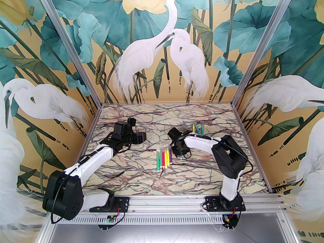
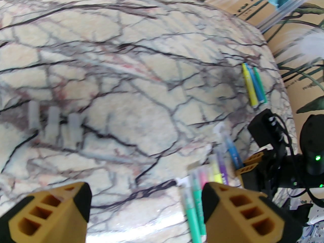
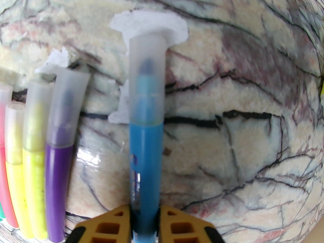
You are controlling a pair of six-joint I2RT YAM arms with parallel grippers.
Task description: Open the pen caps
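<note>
My right gripper (image 3: 144,211) is shut on the body of a blue pen (image 3: 145,156), whose clear pen cap (image 3: 146,85) is still on and points away from the wrist. Just to its left lies a row of capped pens, the purple one (image 3: 58,183) nearest, then yellow and pink. In the top view that row (image 1: 164,158) lies mid-table, with the right gripper (image 1: 180,154) at its right end. My left gripper (image 2: 146,199) hovers open and holds nothing, left of the row. Three loose pen caps (image 2: 53,125) lie side by side on the table.
Three uncapped pens, yellow, blue and green (image 1: 198,128), lie together at the back right of the marble table (image 1: 141,181). The same three pens (image 2: 254,87) appear near the table's far edge in the left wrist view. Painted walls enclose the table on three sides.
</note>
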